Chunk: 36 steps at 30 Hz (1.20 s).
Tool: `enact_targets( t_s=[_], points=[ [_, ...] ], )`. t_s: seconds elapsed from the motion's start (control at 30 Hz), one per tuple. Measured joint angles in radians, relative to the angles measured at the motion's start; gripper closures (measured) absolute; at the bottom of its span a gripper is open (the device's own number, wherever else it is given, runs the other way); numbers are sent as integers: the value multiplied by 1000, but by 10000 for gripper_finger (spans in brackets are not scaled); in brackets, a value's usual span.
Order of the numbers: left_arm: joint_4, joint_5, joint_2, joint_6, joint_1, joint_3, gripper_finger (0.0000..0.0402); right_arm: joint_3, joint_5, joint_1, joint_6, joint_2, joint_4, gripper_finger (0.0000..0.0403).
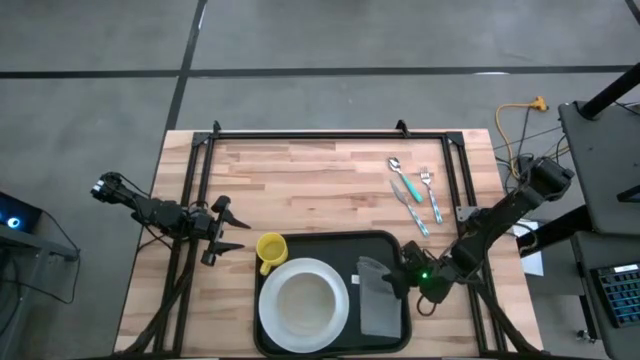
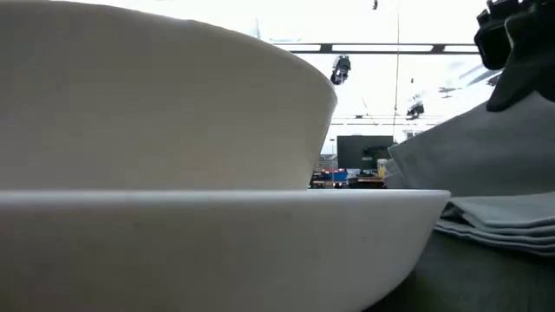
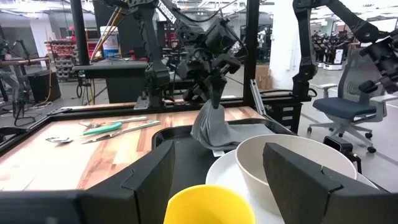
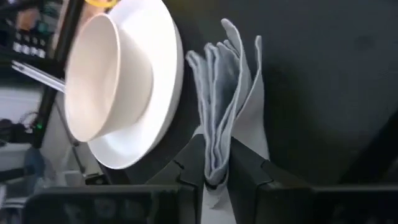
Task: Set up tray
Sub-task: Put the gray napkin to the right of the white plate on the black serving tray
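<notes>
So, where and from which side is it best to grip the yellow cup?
Probably the yellow cup is best gripped at its rim wall, from above. It stands upright with its mouth open at the left edge of the tray, close to the white plate, so the side toward the left gripper looks freer.

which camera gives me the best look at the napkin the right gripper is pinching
The right wrist view: the napkin is in the middle of it, its folds pinched by the right gripper. The high view shows it on the tray, the left wrist view shows it lifted, and the low view part of it at the right.
</notes>
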Motion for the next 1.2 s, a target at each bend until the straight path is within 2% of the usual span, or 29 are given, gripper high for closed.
enact_targets(
  t_s=[0.2,0.33,0.47,0.63,0.7,0.9,1.07,1.2],
  points=[
    [0,0,0,0,0,0,178,0,-101,-74,-76,-58,-67,287],
    [0,0,0,0,0,0,178,0,-110,-106,-221,-97,-69,237],
    [0,0,0,0,0,0,178,0,-115,-128,-319,-150,-81,211],
    [0,0,0,0,0,0,178,0,-123,-127,-308,-201,-113,205],
    [0,0,0,0,0,0,178,0,-171,-127,-326,-206,-112,204],
    [0,0,0,0,0,0,178,0,-375,-127,-572,-154,-110,204],
    [0,0,0,0,0,0,178,0,-417,-127,-735,-85,-107,204],
    [0,0,0,0,0,0,178,0,-418,-127,-806,-31,-105,204]
  ],
)
